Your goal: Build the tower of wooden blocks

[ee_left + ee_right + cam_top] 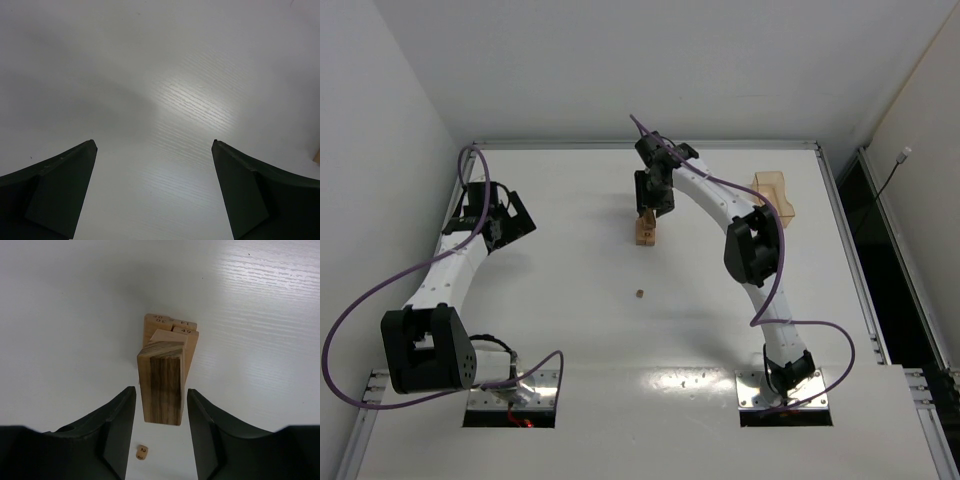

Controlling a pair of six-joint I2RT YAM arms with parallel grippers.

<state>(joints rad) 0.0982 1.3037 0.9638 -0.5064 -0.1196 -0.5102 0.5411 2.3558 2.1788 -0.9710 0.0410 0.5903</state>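
Wood block tower partly built mid-worktop: dark-grained block stands on the numbered base blocks, right end effector fingers just clear of its sides, left end effector wide apart and empty, tiny cube lying loose, not yet placed.

The right gripper hangs over the wood block tower, its 2 dark fingers flanking the dark-grained top block. Thin slivers of white seem to show on both sides, so the fingers look just clear of it. Lower blocks are stamped 14 and 49, and a small cube lies on the white table between the fingers.
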